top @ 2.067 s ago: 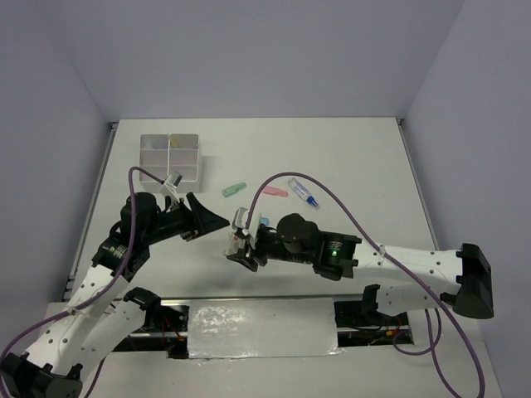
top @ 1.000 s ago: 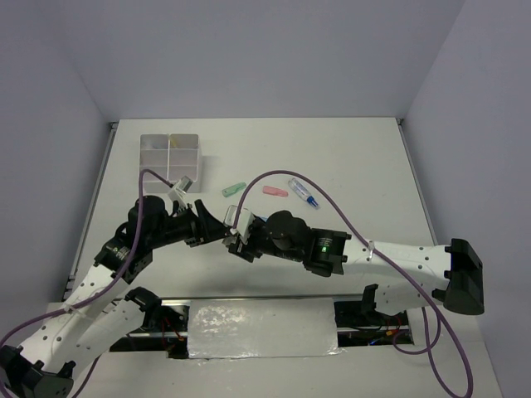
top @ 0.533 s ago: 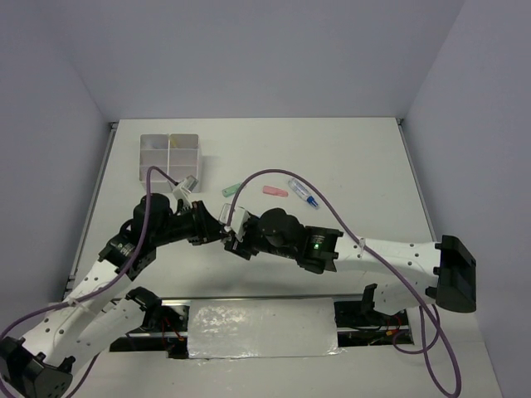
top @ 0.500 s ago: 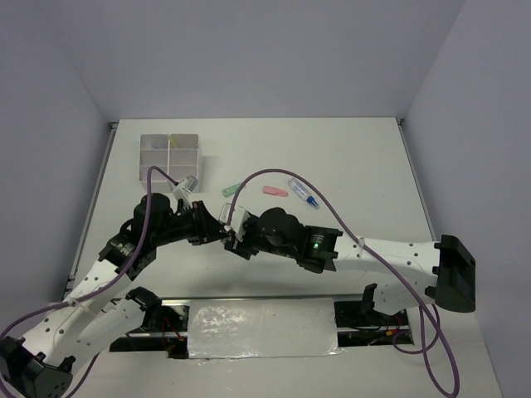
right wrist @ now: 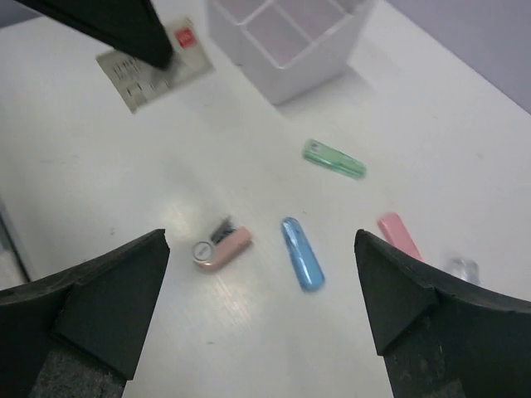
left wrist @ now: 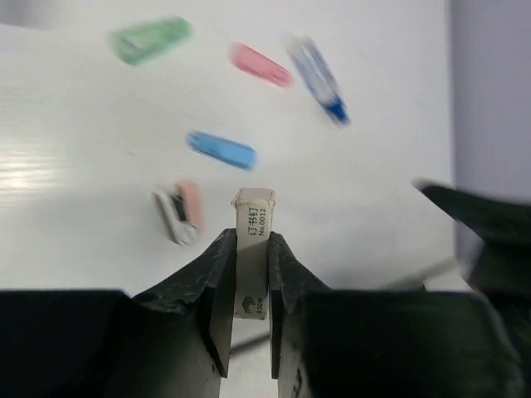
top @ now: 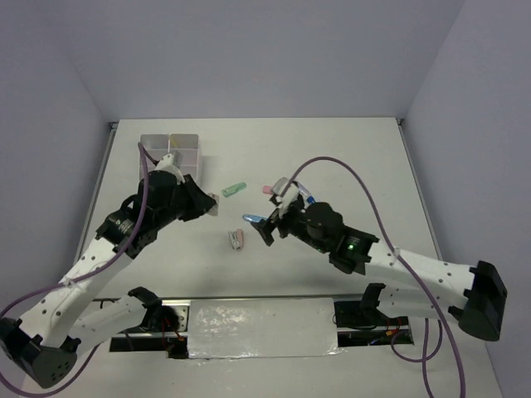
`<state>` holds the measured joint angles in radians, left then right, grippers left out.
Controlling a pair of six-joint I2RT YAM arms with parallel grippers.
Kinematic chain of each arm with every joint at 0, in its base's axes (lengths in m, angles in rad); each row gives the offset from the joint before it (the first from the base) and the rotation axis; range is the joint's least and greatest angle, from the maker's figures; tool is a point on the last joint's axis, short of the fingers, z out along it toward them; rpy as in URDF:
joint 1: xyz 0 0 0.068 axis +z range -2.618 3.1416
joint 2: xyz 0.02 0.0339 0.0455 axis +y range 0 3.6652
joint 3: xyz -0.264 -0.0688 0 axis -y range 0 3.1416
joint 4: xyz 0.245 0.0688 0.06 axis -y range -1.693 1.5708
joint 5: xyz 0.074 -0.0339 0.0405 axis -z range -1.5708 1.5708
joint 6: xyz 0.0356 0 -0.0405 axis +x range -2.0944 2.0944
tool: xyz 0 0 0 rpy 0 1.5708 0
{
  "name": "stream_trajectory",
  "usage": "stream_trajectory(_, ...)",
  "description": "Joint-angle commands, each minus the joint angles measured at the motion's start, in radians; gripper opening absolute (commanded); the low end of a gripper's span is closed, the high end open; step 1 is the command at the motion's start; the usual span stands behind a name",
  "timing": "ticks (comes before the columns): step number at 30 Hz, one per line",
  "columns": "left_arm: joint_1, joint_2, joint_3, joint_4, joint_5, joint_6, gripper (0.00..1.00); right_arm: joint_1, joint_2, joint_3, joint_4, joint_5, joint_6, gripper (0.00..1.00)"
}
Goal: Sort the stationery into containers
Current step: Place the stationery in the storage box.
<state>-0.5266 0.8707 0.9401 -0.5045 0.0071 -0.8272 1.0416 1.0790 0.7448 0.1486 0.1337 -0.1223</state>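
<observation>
My left gripper (top: pixel 209 202) is shut on a small white staple box (left wrist: pixel 252 225), held above the table near the containers (top: pixel 170 138), a whitish four-compartment block. The box also shows in the right wrist view (right wrist: pixel 153 73). My right gripper (top: pixel 267 221) is open and empty, above a blue stick (right wrist: pixel 301 253). On the table lie a green stick (top: pixel 235 189), a pink stick (right wrist: pixel 401 235), the blue stick (top: pixel 252 218), a small pink stapler (top: pixel 237 240) and a blue-tipped clear pen (left wrist: pixel 318 79). The left wrist view shows the green stick (left wrist: pixel 151 39), the pink stick (left wrist: pixel 260 65), the blue stick (left wrist: pixel 221 150) and the stapler (left wrist: pixel 180 215).
The containers (right wrist: pixel 323 70) stand at the far left of the table; something yellowish lies in a far compartment. In the right wrist view the stapler (right wrist: pixel 220 247) lies left of the blue stick and the green stick (right wrist: pixel 333 159) lies beyond it. Grey walls enclose the table.
The two grippers met in the middle, then parted. The left gripper now holds the white box and has moved up and left; the right gripper has opened and drawn back right. The pink stapler now shows.
</observation>
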Motion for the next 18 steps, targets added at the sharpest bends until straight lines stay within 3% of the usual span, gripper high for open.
stream_trajectory(1,0.019,0.076,0.087,-0.062,-0.396,-0.082,0.00,-0.032,-0.172,-0.070,0.048,0.154,0.099,1.00)
stream_trajectory(8,0.207,0.266,0.276,-0.082,-0.649,-0.289,0.00,-0.032,-0.329,-0.068,-0.173,0.316,0.269,1.00)
stream_trajectory(14,0.381,0.549,0.547,-0.176,-0.703,-0.465,0.00,-0.029,-0.409,-0.090,-0.239,0.311,0.395,1.00)
stream_trajectory(18,0.416,0.655,0.637,-0.212,-0.778,-0.527,0.00,-0.031,-0.401,-0.099,-0.244,0.323,0.377,1.00)
